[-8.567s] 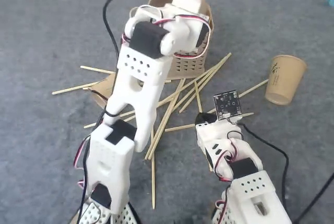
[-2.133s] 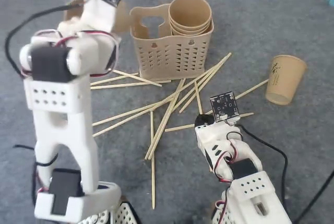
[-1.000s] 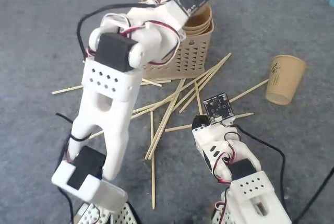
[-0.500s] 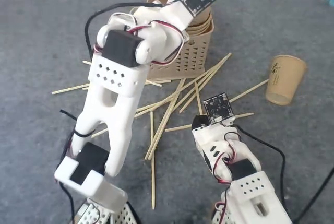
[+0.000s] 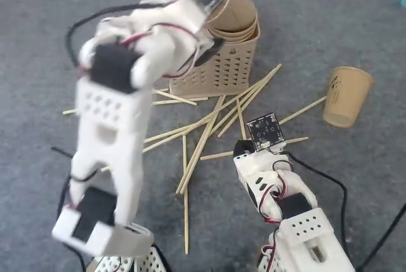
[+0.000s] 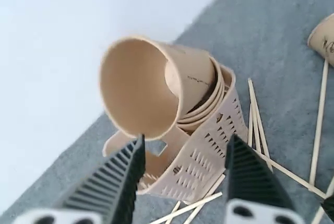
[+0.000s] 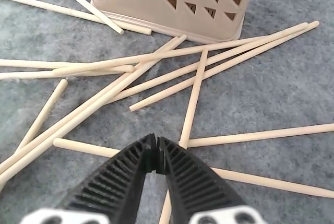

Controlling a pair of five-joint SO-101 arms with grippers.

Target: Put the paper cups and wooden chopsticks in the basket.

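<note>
One paper cup [image 6: 141, 91] sat tilted atop the stack [image 6: 209, 104] in the basket [image 6: 214, 148], the left gripper's [image 6: 185, 145] fingers wide and empty near it. Backing straight away seemed wisest, lest one snag its rim. The right gripper's [image 7: 156, 145] fingers were closed, empty, above the chopsticks [image 7: 194, 96].

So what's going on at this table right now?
Two robot arms are clearing cups and chopsticks into a basket. The left pincer hangs open above the basket, where a tilted cup leans on the stack inside. The right pincer is shut, low over the chopsticks scattered on the mat. A loose cup lies on its side farther right.
</note>
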